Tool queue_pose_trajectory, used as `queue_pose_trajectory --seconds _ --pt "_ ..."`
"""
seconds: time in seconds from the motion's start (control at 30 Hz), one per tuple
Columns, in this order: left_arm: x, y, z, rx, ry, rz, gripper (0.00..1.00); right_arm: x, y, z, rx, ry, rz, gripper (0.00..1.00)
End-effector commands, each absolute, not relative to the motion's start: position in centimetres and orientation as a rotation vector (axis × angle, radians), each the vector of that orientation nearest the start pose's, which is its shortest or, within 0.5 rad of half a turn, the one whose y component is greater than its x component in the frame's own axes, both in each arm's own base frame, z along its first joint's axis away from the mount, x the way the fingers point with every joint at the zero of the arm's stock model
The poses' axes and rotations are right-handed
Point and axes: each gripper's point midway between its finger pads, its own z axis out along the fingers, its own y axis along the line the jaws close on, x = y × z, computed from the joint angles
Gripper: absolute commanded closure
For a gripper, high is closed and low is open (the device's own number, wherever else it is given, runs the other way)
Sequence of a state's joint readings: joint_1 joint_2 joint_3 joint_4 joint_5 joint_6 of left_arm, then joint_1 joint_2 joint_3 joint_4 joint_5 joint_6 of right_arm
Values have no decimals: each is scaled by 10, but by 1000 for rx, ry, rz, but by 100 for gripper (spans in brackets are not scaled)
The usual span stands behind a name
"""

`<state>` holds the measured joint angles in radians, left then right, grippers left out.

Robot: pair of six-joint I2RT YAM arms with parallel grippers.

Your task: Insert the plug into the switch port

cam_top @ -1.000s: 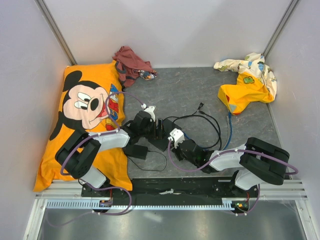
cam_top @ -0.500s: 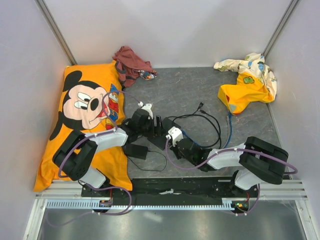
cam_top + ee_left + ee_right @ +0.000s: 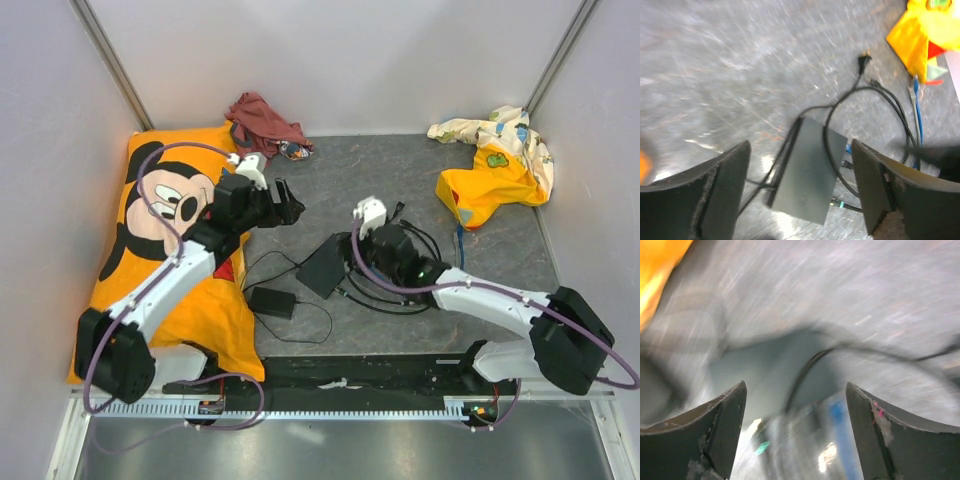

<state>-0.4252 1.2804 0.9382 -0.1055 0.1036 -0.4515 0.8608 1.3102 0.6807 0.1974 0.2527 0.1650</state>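
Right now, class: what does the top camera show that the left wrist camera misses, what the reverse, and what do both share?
Only the top view: Mickey's face on the pillow, the red cloth, the adapter brick. Only the left wrist view: no extra object. Both: the flat black box, the green-tipped connector at it, the looped black cable, the yellow cloth and the open left hand.

The switch [image 3: 323,265] lies mid-table [image 3: 380,170]. The adapter brick [image 3: 271,302] sits just near-left of it, and looped cables [image 3: 825,142] spread to its right. A pillow [image 3: 220,310] fills the left side. A crumpled cloth [image 3: 262,122] lies at the pillow's far right corner, and a garment [image 3: 495,170] lies in the far right corner.
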Motion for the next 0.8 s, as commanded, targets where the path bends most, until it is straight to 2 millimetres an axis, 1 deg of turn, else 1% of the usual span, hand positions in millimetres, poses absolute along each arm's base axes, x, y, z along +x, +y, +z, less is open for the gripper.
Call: queue_pose_trajectory --seconds 0.0,0.03,0.07,0.1,0.13,0.17,0.2,0.23,0.27,0.3,0.33,0.37,0.4,0.43,0.47,0.5,0.53,0.6,0.63,0.7,0.73,0.77 --pt "342 -148 256 19 1969 -502 7 336 224 213 -241 1879 359 7" --pt "333 -135 278 -4 1903 -474 5 351 195 226 -139 1867 304 4" --pt "327 -121 284 -31 1888 -420 1 356 179 238 -67 1878 281 2" --pt "322 -110 293 -27 1856 -370 1 359 164 244 -17 1878 251 2" --pt "317 -95 306 -56 1815 -310 1 363 137 259 66 1852 207 2" --pt "303 -84 328 -67 1745 -292 0 362 116 265 135 1847 153 2" --pt "294 -75 335 -53 1725 -245 1 360 100 272 181 1830 124 2" --pt "287 -67 345 -63 1694 -217 1 354 74 289 248 1780 89 2" --pt "279 -60 357 -66 1663 -198 1 348 55 292 295 1770 38 2" --pt "264 -51 368 -60 1625 -177 1 342 41 298 327 1749 -1 2" --pt "257 -44 374 -73 1605 -150 1 330 23 315 380 1692 -27 2" --pt "248 -37 386 -82 1571 -135 1 322 13 316 398 1679 -59 2" --pt "236 -29 394 -92 1536 -122 1 312 -2 324 431 1644 -118 2" --pt "228 -19 401 -131 1507 -100 1 298 -9 338 448 1594 -119 2" --pt "221 -14 407 -145 1480 -96 1 290 -15 342 459 1575 -137 2" --pt "206 -7 417 -155 1430 -94 1 282 -24 348 478 1552 -167 2" --pt "200 0 422 -180 1404 -81 1 269 -31 359 493 1511 -170 2" --pt "185 8 433 -183 1352 -71 1 256 -40 369 507 1475 -194 2" --pt "174 15 441 -208 1308 -69 1 246 -45 378 510 1445 -193 2" --pt "164 23 447 -229 1269 -59 1 237 -49 385 511 1420 -200 2" --pt "154 29 453 -250 1231 -56 1 231 -52 390 512 1402 -207 2" --pt "151 31 457 -259 1209 -57 1 228 -54 392 515 1395 -211 2"
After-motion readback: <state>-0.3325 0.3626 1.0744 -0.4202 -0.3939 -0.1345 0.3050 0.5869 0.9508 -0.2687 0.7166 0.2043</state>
